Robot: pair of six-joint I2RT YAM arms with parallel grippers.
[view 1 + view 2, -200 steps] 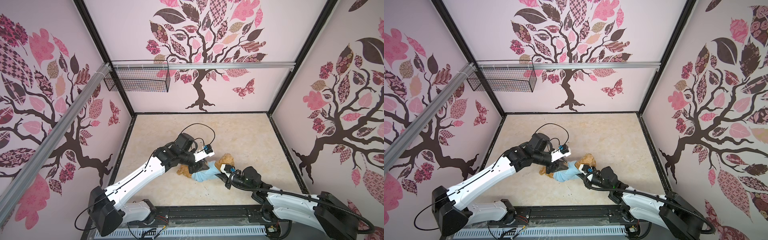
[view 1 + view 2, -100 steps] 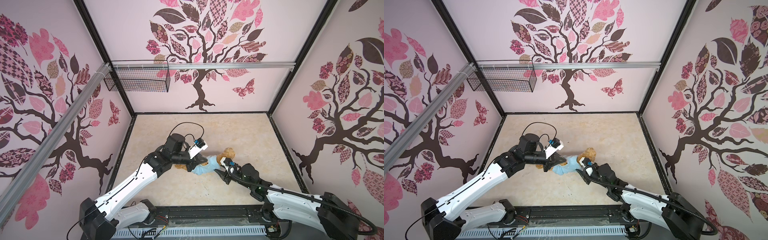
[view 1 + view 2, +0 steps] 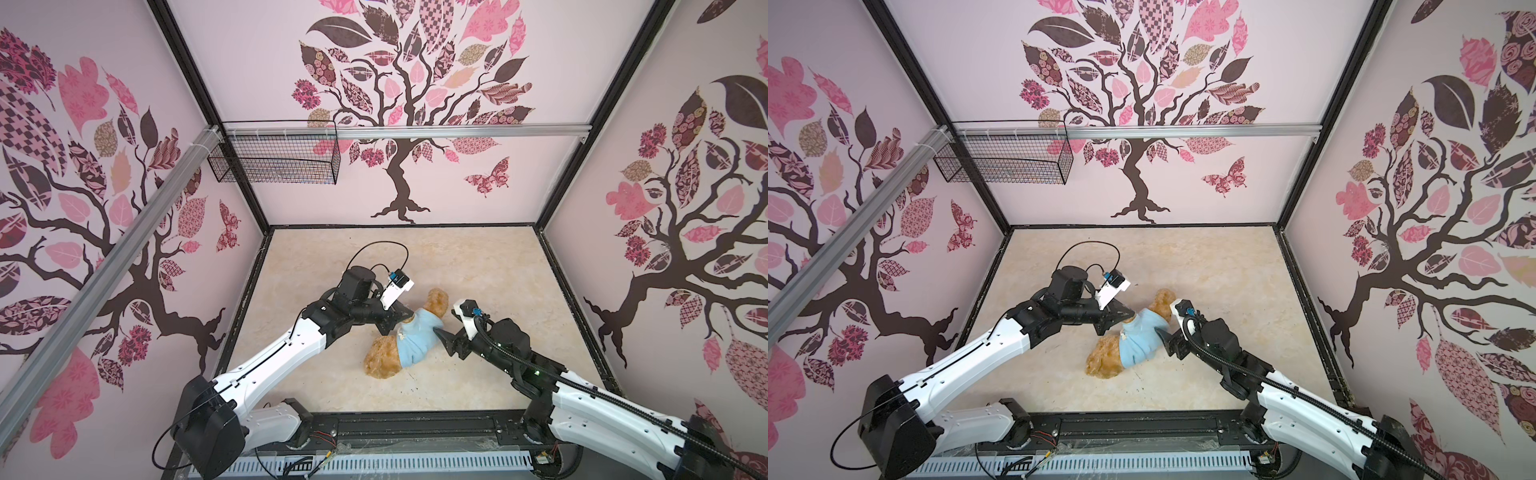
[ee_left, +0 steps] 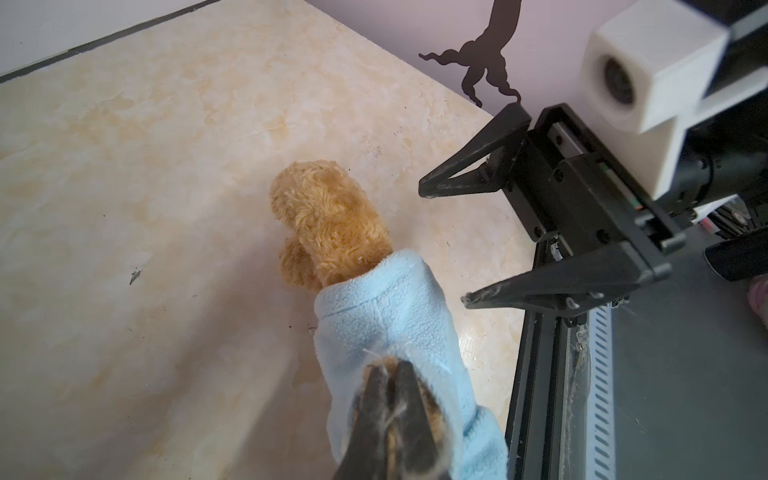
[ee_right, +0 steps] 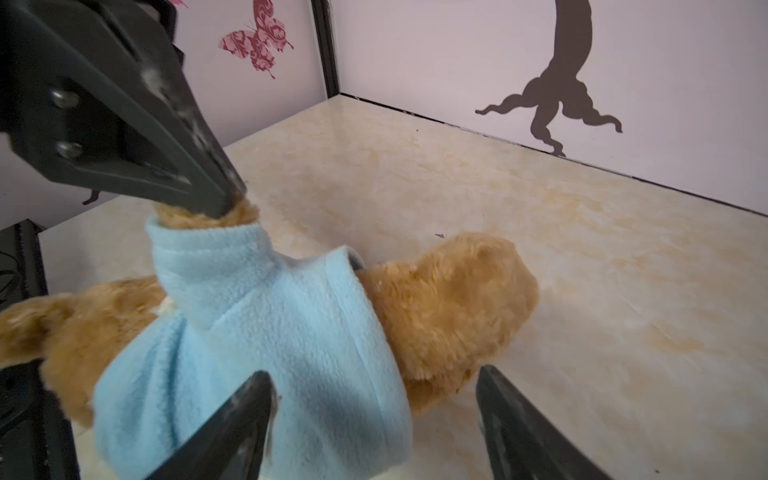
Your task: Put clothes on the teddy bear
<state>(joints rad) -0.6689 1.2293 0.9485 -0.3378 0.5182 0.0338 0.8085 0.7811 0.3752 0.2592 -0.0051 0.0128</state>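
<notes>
Right gripper (image 4: 442,243) has let go and opened; jaws stand wide, empty, just beside the light-blue shirt (image 3: 415,337); left gripper (image 5: 230,203) clamped on the paw (image 5: 247,212) poking out of the sleeve (image 5: 208,257); teddy bear (image 3: 437,302) lies mid-table (image 3: 478,270) between both arms, shirt over torso; likely this arm is through, other sleeve unverified.

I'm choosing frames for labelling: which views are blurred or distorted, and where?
Left wrist view: left gripper, near the lens, soft; teddy bear sharper. Right wrist view: right gripper blurred. In both top views: sharp, evenly lit, corner posts splayed.
</notes>
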